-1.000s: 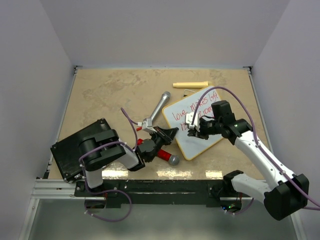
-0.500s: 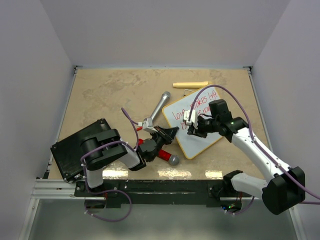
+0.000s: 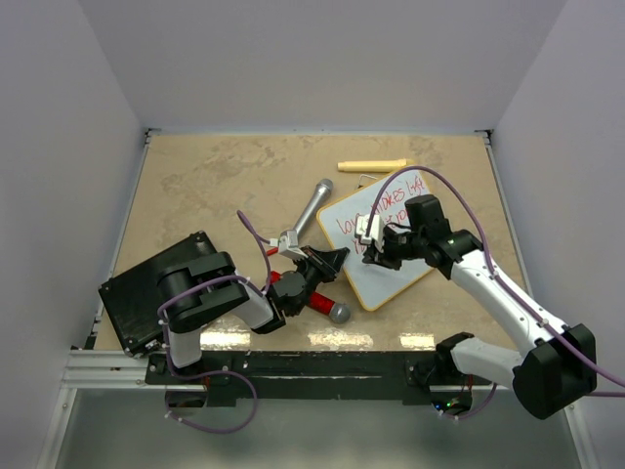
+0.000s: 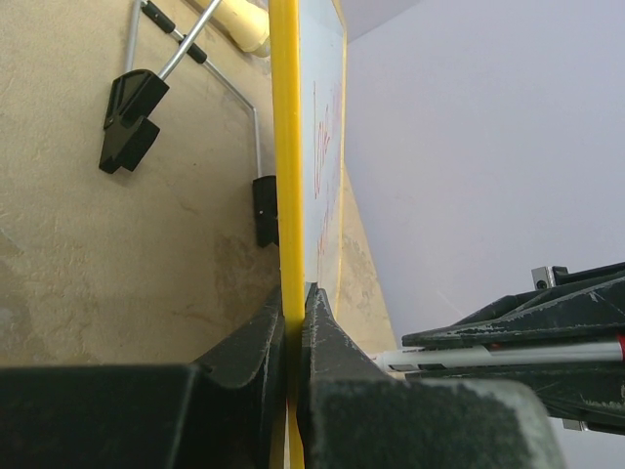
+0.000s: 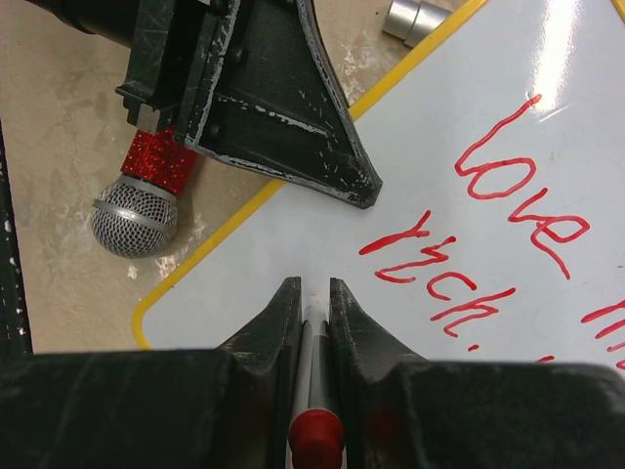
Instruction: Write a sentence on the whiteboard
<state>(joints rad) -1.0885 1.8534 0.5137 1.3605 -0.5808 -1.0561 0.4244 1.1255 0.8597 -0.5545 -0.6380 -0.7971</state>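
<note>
The whiteboard lies tilted at centre right, with a yellowish frame and black wire feet. The red sentence starts with "love"; a second line runs below it. My left gripper is shut on the board's near-left edge, with the jaws pinching the frame. My right gripper is shut on a red-capped marker. Its tip sits at the white surface, just below the start of the second line and right of my left fingers.
A grey microphone lies left of the board. A red-banded microphone lies by my left gripper, and its mesh head shows in the right wrist view. A black flat box sits at near left. A cream stick lies behind the board.
My right gripper has moved a little to the left over the board with the marker. The left gripper and the board have stayed still.
</note>
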